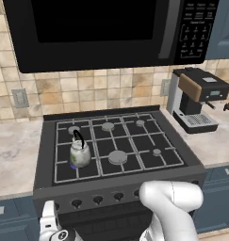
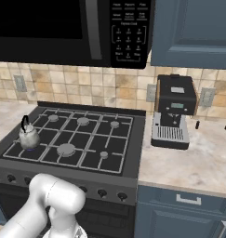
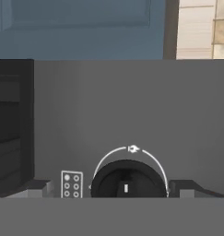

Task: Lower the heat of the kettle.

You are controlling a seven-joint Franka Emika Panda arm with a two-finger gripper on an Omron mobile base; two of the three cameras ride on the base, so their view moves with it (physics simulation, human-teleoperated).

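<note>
**Close up on a stove knob**

Seemingly spread, the gripper [image 3: 113,192] shows its fingertips [image 3: 36,188] either side of a black knob [image 3: 127,180] on the stove front [image 3: 132,106]. Farther off, the kettle [image 1: 79,153] sits on the stove's near-left burner; a coffee machine [image 1: 197,98] stands on the right counter [image 1: 219,136].

Even, flat rendered light; slightly soft

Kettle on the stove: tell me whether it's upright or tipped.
Upright. The kettle stands on the front-left burner grate of the stove, its domed lid on top and its black handle arching straight above it; the right base view shows the same.
</note>
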